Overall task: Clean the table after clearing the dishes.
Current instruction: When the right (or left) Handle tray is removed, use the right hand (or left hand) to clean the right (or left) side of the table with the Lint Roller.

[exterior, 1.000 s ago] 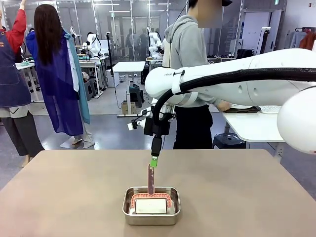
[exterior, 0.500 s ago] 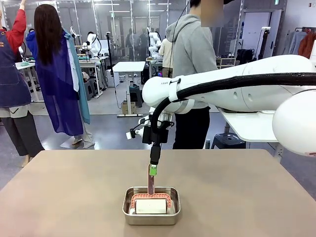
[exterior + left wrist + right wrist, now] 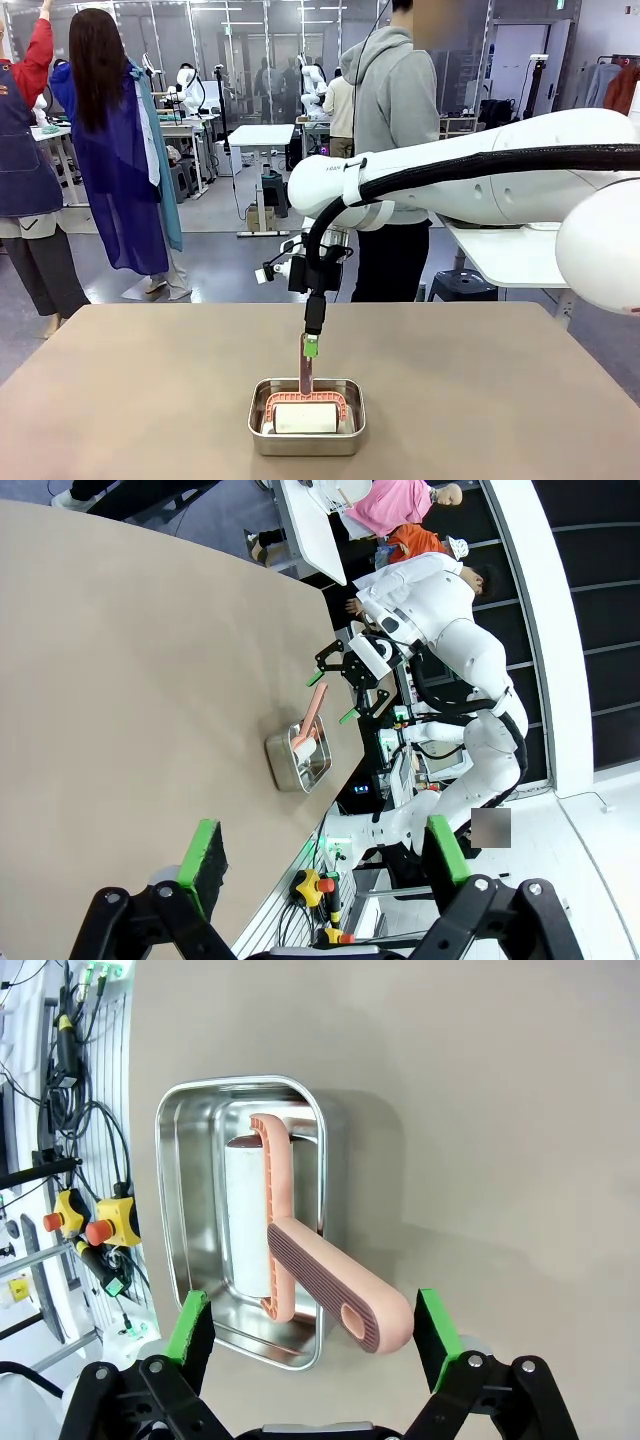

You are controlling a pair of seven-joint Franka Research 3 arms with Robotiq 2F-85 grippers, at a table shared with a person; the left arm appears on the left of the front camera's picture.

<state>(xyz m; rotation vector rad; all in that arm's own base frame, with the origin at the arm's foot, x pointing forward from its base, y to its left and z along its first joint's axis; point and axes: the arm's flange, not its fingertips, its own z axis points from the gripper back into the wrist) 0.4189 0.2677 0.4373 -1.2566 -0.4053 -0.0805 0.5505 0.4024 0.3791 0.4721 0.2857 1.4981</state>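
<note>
Two white robot arms work at a wide brownish desk [image 3: 140, 400] that fills the foreground of the front view. A small steel pan [image 3: 306, 432] sits on the desk near the robot's edge, about midway across. A roller [image 3: 305, 412] lies in the pan, with its white roll in the bottom and its pink handle [image 3: 305, 365] slanting up over the far rim.

The right arm reaches in from the right, and the right tool [image 3: 311, 346] points down at the top of the handle. In the right wrist view the right tool [image 3: 312, 1338] is spread wide. The handle's rounded end [image 3: 345, 1300] sits between the green pads [image 3: 190, 1332], closer to the right-hand pad, and neither pad clearly touches it.

In the left wrist view the left tool [image 3: 325, 852] is also spread wide with nothing between its pads. It hangs near the desk's edge [image 3: 150, 680], well apart from the pan [image 3: 298, 762].

A person in a grey hoodie [image 3: 395, 110] stands beyond the far side of the desk, behind the right arm.
</note>
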